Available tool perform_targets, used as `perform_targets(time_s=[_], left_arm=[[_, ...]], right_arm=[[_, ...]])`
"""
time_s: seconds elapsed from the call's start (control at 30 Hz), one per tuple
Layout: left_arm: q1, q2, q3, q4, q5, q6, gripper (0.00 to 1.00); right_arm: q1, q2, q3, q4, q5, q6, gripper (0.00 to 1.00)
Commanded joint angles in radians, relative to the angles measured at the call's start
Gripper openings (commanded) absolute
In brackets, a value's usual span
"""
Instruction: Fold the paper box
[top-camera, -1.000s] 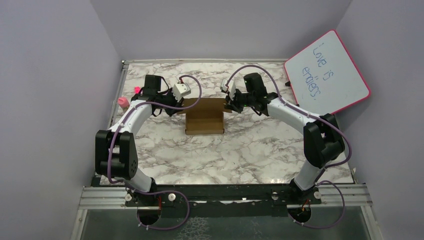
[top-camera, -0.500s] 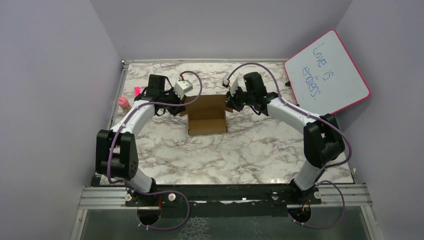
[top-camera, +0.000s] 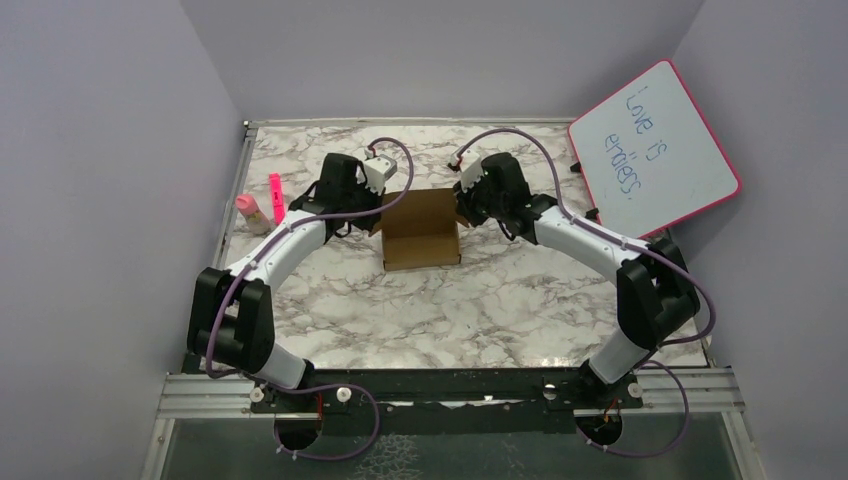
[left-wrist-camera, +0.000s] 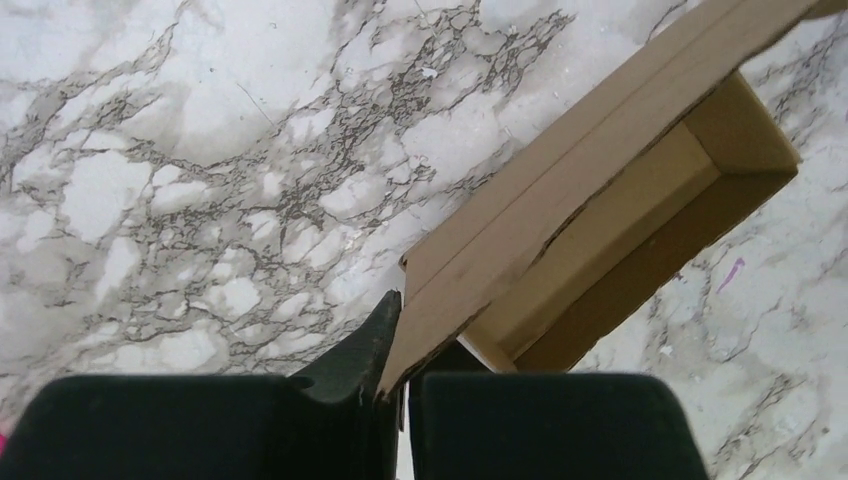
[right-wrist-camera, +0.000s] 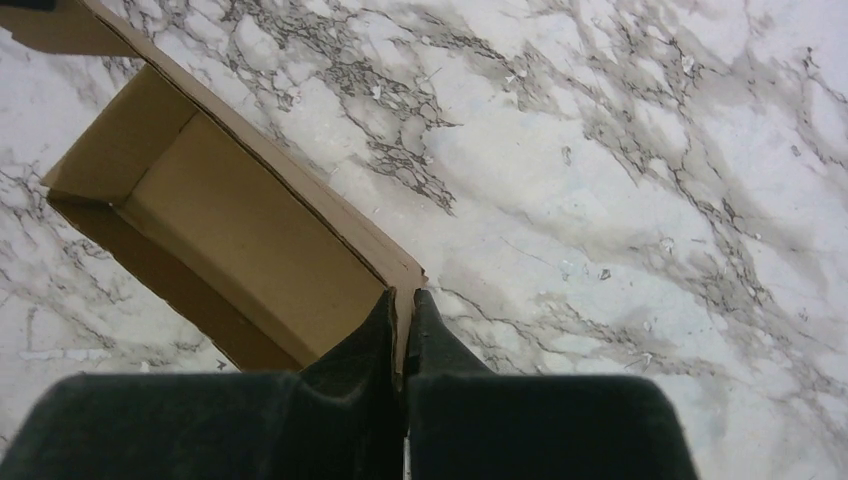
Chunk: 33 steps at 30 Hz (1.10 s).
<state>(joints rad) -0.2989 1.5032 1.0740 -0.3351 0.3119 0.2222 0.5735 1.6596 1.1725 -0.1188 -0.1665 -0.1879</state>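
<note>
Both your arms are holding the box (top-camera: 421, 232) near the table's (top-camera: 520, 300) far middle. Your left gripper (left-wrist-camera: 398, 372) is clamped on its left flap's corner; your right gripper (right-wrist-camera: 403, 318) pinches the right flap's edge.

The light was soft and even, and it seemed to come from above. The top view was bright enough, but a bit grainy and not very sharp. The purple walls (top-camera: 100, 150) looked dimmer low down near the front. The arms made only faint, fuzzy shadows on the marble table (top-camera: 500, 300). In both wrist views the table looked very bright, almost washed out in its white spots. The inside of the paper box (left-wrist-camera: 620, 240) was darker, in its own shade. The left gripper (left-wrist-camera: 405, 360) and the right gripper (right-wrist-camera: 403, 305) sat so close to the lens that they looked black and blurry.
</note>
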Motion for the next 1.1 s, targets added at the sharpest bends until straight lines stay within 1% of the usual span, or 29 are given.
perform_targets(time_s=[0.0, 0.13, 0.23, 0.37, 0.47, 0.6, 0.7, 0.8, 0.87, 1.07], left_arm=[[-0.049, -0.061, -0.029, 0.094, -0.165, -0.185, 0.08], [-0.083, -0.083, -0.066, 0.150, -0.219, -0.281, 0.09], [-0.093, -0.090, -0.099, 0.200, -0.236, -0.351, 0.08], [-0.107, -0.087, -0.116, 0.215, -0.275, -0.412, 0.08], [-0.119, -0.095, -0.132, 0.233, -0.296, -0.450, 0.10], [-0.127, -0.114, -0.163, 0.269, -0.304, -0.491, 0.11], [-0.134, -0.118, -0.171, 0.278, -0.337, -0.533, 0.12], [-0.145, -0.135, -0.182, 0.297, -0.350, -0.570, 0.15], [-0.148, -0.149, -0.193, 0.314, -0.361, -0.589, 0.16], [-0.164, -0.157, -0.226, 0.380, -0.366, -0.658, 0.19]], right_arm=[[0.030, -0.063, -0.037, 0.062, 0.086, 0.162, 0.02], [0.048, -0.081, -0.065, 0.068, 0.143, 0.265, 0.03], [0.061, -0.080, -0.071, 0.059, 0.185, 0.293, 0.04], [0.075, -0.077, -0.076, 0.053, 0.255, 0.332, 0.05], [0.086, -0.078, -0.079, 0.054, 0.298, 0.366, 0.05], [0.097, -0.074, -0.084, 0.064, 0.313, 0.395, 0.09], [0.101, -0.072, -0.091, 0.074, 0.327, 0.421, 0.11], [0.113, -0.078, -0.091, 0.077, 0.346, 0.436, 0.13], [0.120, -0.087, -0.097, 0.087, 0.368, 0.443, 0.15], [0.126, -0.108, -0.135, 0.141, 0.379, 0.473, 0.25]])
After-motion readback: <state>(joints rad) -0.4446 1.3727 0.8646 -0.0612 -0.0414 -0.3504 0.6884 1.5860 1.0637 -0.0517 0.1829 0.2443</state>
